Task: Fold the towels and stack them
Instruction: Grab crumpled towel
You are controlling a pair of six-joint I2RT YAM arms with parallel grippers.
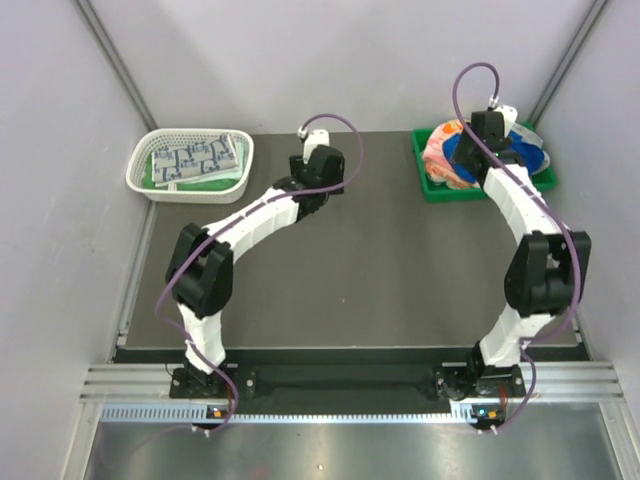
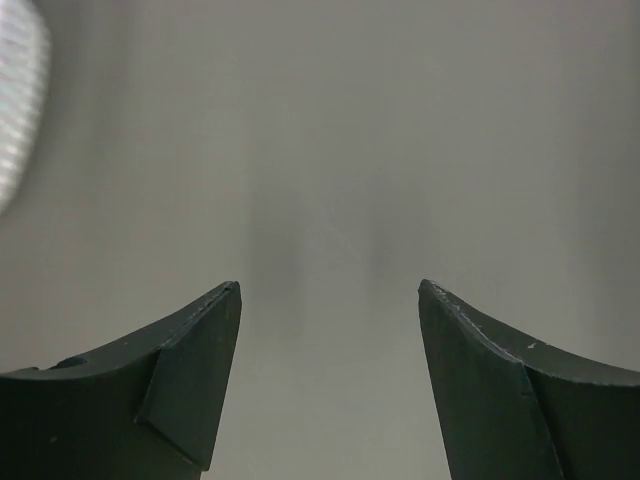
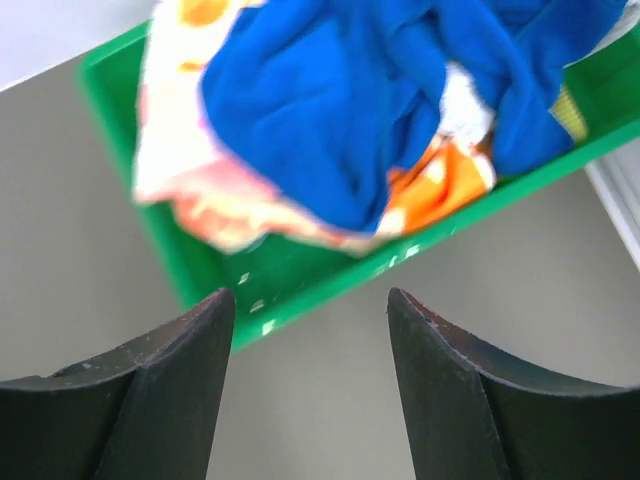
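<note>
Well to the left of the green tray (image 1: 425, 188), at the same far edge of the table, sits a white basket (image 1: 140, 178). It holds a folded towel with grey-blue squares (image 1: 195, 158) lying flat on top of something green. That part of the stack looks done.

Between the basket and the tray, the left gripper (image 2: 330, 290) hangs over bare grey table with its jaws spread wide and nothing between them.

The right gripper (image 3: 310, 295) hovers over the tray's near wall, also spread wide and empty. Inside the tray the unfolded towels lie in a heap: a blue towel (image 3: 330, 100) is draped over an orange-pink printed towel (image 3: 190, 170), both crumpled and overlapping.

The risk lies in that overlap. A pinch into the heap would likely take both cloths at once, and the second could trail out and drop off the tray. The fingertips also stand above the tray's wall rather than over cloth — coming straight down from here, they could catch the wall and drag or tip the tray.
</note>
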